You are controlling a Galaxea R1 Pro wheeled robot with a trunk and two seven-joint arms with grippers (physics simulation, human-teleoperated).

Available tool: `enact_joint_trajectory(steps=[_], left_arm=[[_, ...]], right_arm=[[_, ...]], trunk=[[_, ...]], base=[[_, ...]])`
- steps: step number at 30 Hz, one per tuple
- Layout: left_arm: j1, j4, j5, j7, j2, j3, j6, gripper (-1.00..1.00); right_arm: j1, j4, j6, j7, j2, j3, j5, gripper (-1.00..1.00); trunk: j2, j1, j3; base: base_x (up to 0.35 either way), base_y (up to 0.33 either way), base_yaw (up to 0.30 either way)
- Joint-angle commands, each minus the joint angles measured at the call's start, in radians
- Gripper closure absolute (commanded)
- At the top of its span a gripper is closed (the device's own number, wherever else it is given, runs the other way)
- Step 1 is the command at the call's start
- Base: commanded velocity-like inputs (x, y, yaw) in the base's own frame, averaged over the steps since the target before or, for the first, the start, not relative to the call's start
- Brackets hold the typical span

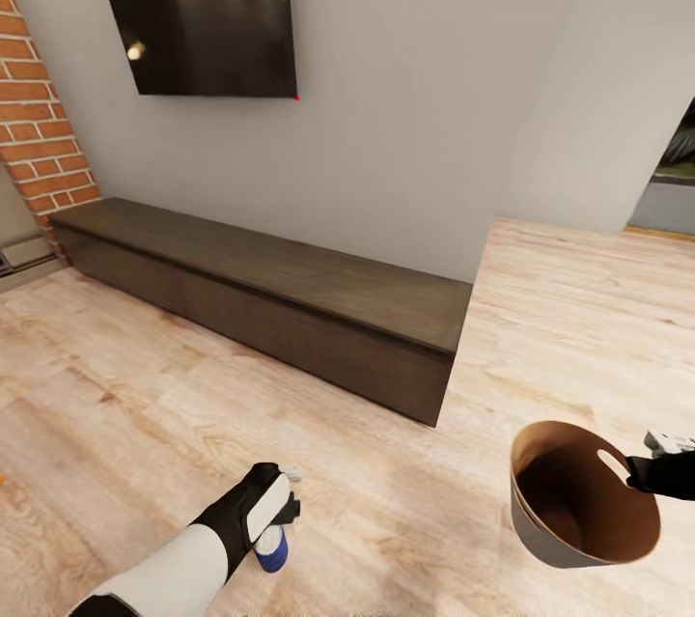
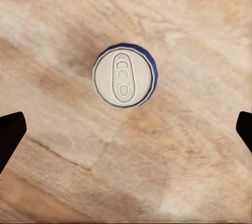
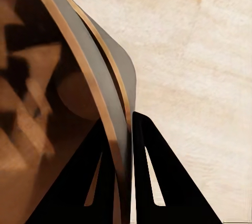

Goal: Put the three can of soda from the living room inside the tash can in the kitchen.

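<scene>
Wood planks, pale and wide, run across the whole living room floor (image 1: 541, 308) under me. Against the grey wall sits the long dark low cabinet (image 1: 290, 298), its top bare, stretching from the red-brick edge (image 1: 39, 115) toward the wall corner. Above it hangs a black television (image 1: 198, 9), catching ceiling light reflections.

Down at my right side I'm carrying the trash can (image 1: 569, 501), lifted off the planks and tilted, its copper-brown inside facing up at my head camera and the grey outside showing along the lower wall. My right gripper (image 1: 645, 472) is clamped on its rim right by the oval handle cut-out; from the right wrist camera my two dark fingers (image 3: 157, 182) pinch the thin rim (image 3: 113, 119) between them, one inside the can, one outside.

My left arm reaches down toward the floor, and my left gripper (image 1: 280, 501) hangs directly above the blue soda can (image 1: 272, 549), which stands upright on the planks. From the left wrist camera I look straight down on its silver lid and pull tab (image 2: 124, 78), blue wall peeking round the edge. My fingertips (image 2: 10, 134) are spread wide to either side, released, touching nothing.
</scene>
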Motion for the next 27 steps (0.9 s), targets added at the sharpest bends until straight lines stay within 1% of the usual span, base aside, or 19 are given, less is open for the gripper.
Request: enact_joint_trajectory(steps=[1,4,7,14,18,21,22,24,25,26,27], left_arm=[[-0.005,0.000,0.001,0.001,0.000,0.001,0.009,-1.00],[-0.034,0.003,0.021,0.005,0.006,0.022,0.037,-1.00],[-0.049,0.007,0.029,0.001,0.010,0.033,0.044,-1.00],[-0.090,0.027,0.033,-0.004,0.014,0.039,0.042,-1.00],[-0.098,0.037,0.034,-0.011,0.014,0.038,0.035,-1.00],[-0.100,0.045,0.034,-0.034,0.014,0.038,0.031,-1.00],[-0.101,0.055,0.035,-0.051,0.014,0.037,0.028,-1.00],[-0.101,0.058,0.035,-0.058,0.013,0.037,0.025,-1.00],[-0.101,0.061,0.035,-0.063,0.013,0.037,0.020,-1.00],[-0.101,0.063,0.035,-0.067,0.013,0.037,0.015,-1.00],[-0.101,0.063,0.035,-0.068,0.012,0.037,0.014,-1.00]], right_arm=[[-0.001,-0.013,0.018,0.004,0.000,0.000,-0.026,1.00],[0.000,-0.091,0.029,0.004,-0.002,0.003,-0.023,1.00],[0.000,-0.117,0.029,0.004,-0.003,0.001,-0.023,1.00],[-0.003,-0.130,0.029,0.004,-0.008,-0.008,-0.028,1.00],[-0.010,-0.131,0.029,0.005,-0.010,-0.011,-0.030,1.00],[-0.014,-0.131,0.029,0.005,-0.011,-0.016,-0.030,1.00],[-0.017,-0.135,0.029,0.005,-0.013,-0.022,-0.031,1.00],[-0.020,-0.144,0.029,0.006,-0.024,-0.023,-0.032,1.00],[-0.021,-0.162,0.029,0.007,-0.044,-0.025,-0.033,1.00],[-0.021,-0.191,0.029,0.012,-0.072,-0.026,-0.038,1.00],[-0.021,-0.198,0.029,0.013,-0.079,-0.026,-0.041,1.00]], trunk=[[0.000,0.000,-0.004],[-0.001,0.002,-0.016],[-0.002,0.003,-0.027],[-0.003,0.006,-0.054],[-0.004,0.008,-0.070],[-0.005,0.009,-0.081],[-0.005,0.010,-0.085],[-0.006,0.011,-0.093],[-0.006,0.011,-0.097],[-0.006,0.012,-0.101],[-0.006,0.012,-0.104]], base=[[0.000,0.000,0.000],[0.000,0.000,0.000],[0.000,0.000,0.000],[0.000,0.000,0.000],[0.000,0.000,0.000],[0.000,0.000,0.000],[0.000,0.000,0.000],[0.000,0.000,0.000],[0.000,0.000,0.000],[0.000,0.000,0.000],[0.000,0.000,0.000]])
